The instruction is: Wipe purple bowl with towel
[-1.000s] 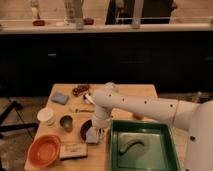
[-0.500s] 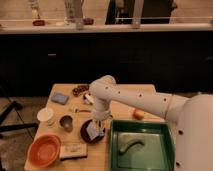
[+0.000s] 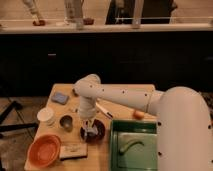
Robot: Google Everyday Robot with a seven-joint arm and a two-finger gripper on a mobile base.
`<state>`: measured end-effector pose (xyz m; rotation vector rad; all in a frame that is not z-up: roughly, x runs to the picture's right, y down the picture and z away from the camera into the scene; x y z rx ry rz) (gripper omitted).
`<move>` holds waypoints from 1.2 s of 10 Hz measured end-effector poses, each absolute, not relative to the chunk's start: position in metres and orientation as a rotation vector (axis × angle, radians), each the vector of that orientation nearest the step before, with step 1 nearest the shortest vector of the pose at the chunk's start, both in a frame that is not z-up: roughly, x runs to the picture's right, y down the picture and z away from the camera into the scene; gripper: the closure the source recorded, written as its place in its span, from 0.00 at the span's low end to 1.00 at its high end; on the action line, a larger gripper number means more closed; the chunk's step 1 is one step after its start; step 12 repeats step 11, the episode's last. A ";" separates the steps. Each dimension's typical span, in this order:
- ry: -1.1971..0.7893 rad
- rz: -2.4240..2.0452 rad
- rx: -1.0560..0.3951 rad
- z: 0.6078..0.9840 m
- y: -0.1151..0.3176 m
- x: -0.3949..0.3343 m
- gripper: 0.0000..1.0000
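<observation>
While the arm [image 3: 120,97] reached down over the wooden table [image 3: 145,92], things ran from left to right as follows: an orange bowl [image 3: 44,150], round and matte, sat at the near left corner, with a white cup [image 3: 46,116] behind it and a blue cloth [image 3: 60,97], folded flat, further back. Next came a small metal cup [image 3: 66,122], and a pale flat sponge-like block [image 3: 73,151] lay toward the front edge. Just right of the metal cup stood the purple bowl [image 3: 93,132], dark, glossy and round. The gripper [image 3: 90,131] hung at a slight tilt over the bowl, and something pale at its tip was probably the towel [image 3: 90,133], down toward the bowl's floor; whether the jaws pinched it could not be told. The bowl looked rigid, smooth and light, so it would likely slide under sideways rubbing; gentle downward pressure should steady it. The towel would be soft and limp, best held by a bunched middle. Further right lay a small orange object [image 3: 138,114] and a green bin [image 3: 134,147] with hard straight walls.
</observation>
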<state>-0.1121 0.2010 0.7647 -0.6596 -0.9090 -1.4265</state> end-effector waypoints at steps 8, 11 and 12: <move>-0.945 -1.351 -0.720 0.733 0.259 -0.060 1.00; -0.916 -1.317 -0.770 0.746 0.253 -0.035 1.00; -0.916 -1.317 -0.770 0.746 0.253 -0.035 1.00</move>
